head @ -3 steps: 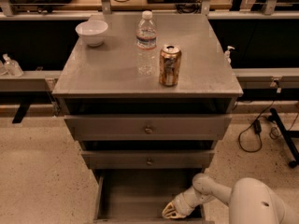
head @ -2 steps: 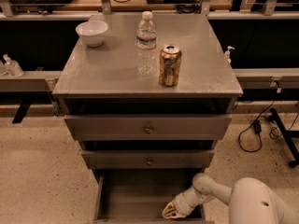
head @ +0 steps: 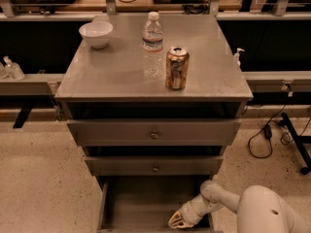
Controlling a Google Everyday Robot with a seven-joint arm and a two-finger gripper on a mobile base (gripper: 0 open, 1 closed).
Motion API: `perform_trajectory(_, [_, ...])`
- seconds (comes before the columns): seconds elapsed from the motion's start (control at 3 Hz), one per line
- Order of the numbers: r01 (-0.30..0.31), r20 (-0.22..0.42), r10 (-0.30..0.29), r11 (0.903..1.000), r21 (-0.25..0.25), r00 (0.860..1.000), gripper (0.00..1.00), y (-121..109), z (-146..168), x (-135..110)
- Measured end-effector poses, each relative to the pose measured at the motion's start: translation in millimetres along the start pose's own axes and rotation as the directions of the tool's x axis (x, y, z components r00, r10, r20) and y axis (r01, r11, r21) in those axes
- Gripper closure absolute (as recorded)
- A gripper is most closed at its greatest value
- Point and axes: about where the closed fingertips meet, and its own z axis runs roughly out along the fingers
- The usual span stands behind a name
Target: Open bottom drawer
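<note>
**Cabinet's bottom drawer (head: 141,203) pulled out, gripper (head: 182,220) at its right**

On the grey cabinet top (head: 116,74) a white bowl (head: 96,33) sits far left, then a water bottle (head: 153,45) and a gold can (head: 177,68), labels unreadable. The bottom drawer juts toward me over speckled floor (head: 43,178), with cables (head: 257,142) to the right. The gripper hangs low at the drawer's near right corner; spread or closed, I cannot tell

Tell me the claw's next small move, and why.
Probably lift the claw up and back, clear of the bottom drawer. The drawer already stands pulled well out with its inside showing, and the claw sits low at its front right corner, so little seems left to pull.
</note>
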Motion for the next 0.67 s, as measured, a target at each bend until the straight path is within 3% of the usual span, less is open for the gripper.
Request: perform_trajectory(0.67, [0.01, 0.019, -0.01, 1.0, 0.003, 1.0, 1.0, 5.0, -4.4, -4.0])
